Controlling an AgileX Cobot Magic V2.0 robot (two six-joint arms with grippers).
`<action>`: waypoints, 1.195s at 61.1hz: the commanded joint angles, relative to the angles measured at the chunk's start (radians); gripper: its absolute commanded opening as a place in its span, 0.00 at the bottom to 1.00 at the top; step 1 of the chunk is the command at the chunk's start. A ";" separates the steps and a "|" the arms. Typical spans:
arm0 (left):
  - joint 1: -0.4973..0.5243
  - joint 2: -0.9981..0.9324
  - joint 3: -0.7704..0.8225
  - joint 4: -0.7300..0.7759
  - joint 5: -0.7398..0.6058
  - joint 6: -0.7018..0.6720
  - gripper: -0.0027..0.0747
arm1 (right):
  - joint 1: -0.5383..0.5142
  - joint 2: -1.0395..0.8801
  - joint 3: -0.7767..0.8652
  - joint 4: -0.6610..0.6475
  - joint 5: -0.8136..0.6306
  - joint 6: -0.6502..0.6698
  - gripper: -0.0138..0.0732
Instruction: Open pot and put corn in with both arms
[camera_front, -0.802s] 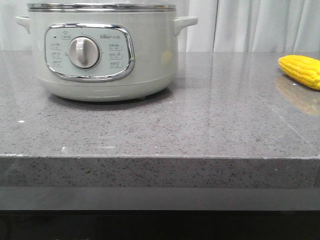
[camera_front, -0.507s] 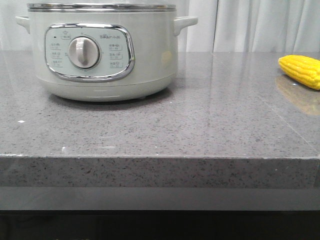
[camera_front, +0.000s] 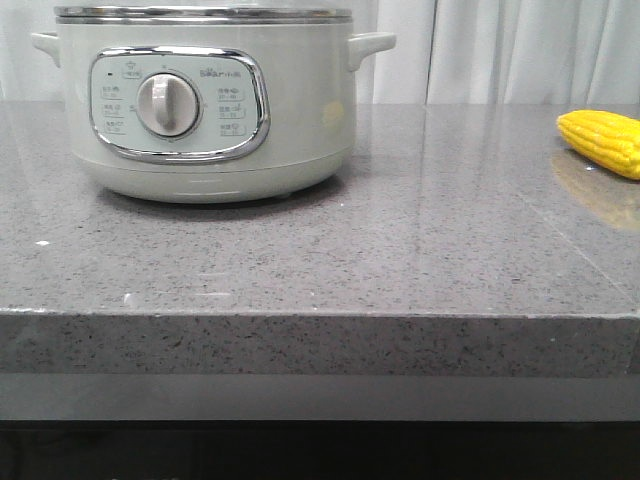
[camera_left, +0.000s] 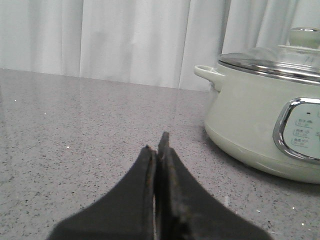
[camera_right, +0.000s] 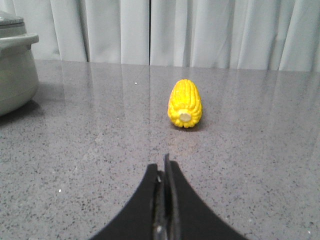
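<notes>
Now both my pincers are pressed closed and empty — the left pincer (camera_left: 159, 150) near the lidded pot (camera_left: 265, 125), the corn (camera_right: 185, 104) lying on the bench (camera_right: 100, 150) ahead of my right pincer (camera_right: 164, 172), apart.

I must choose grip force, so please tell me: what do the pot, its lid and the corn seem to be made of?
The pot: smooth pale cream-green shell, probably plastic or enamelled metal; its soft sheen does not settle which.
The lid: clear glass dome with a bright metal rim and a pale knob.
The corn: uniform glossy yellow, so possibly plastic, though it could be real.
</notes>
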 joint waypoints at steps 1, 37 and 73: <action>0.000 -0.015 0.012 -0.006 -0.103 -0.007 0.01 | -0.007 -0.022 -0.013 0.009 -0.105 -0.002 0.08; 0.000 0.170 -0.506 -0.028 0.193 -0.007 0.01 | -0.007 0.117 -0.461 -0.036 0.240 -0.002 0.08; 0.000 0.565 -0.826 -0.028 0.476 -0.007 0.01 | -0.007 0.523 -0.737 -0.042 0.463 -0.002 0.08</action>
